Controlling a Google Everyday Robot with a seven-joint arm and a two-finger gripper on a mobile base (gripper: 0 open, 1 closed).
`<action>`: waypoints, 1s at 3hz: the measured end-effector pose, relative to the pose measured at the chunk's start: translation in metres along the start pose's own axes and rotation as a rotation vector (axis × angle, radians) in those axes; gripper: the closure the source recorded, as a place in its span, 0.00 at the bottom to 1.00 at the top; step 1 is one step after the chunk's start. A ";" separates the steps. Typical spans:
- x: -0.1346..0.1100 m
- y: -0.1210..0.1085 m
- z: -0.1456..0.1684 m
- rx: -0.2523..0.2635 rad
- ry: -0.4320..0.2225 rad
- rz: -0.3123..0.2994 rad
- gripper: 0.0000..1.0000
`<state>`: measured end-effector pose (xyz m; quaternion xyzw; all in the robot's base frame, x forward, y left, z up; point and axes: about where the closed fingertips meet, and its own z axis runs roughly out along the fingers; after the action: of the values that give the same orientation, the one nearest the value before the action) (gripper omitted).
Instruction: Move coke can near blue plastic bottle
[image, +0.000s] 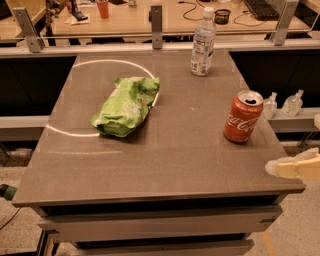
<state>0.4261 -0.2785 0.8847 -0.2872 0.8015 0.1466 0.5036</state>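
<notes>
The coke can (243, 116) is red with white script and an open silver top. It stands upright near the right edge of the grey table (165, 160). The blue plastic bottle (203, 43) is clear with a white cap and pale label, and stands upright at the table's far edge, well behind the can. My gripper (294, 167) shows as a cream-coloured tip at the right edge of the camera view, level with the table's front right corner. It is in front of the can and to its right, apart from it.
A crumpled green chip bag (126, 106) lies left of centre on the table. Two tiny clear bottles (282, 105) stand on a ledge off the table's right side. A desk (130, 22) with clutter runs behind the table.
</notes>
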 end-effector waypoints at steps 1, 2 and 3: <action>-0.004 0.004 0.018 0.000 -0.047 0.023 0.00; -0.016 0.004 0.036 -0.013 -0.103 0.030 0.00; -0.026 0.003 0.050 -0.033 -0.148 0.023 0.00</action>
<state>0.4689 -0.2415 0.8848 -0.2747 0.7628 0.1864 0.5549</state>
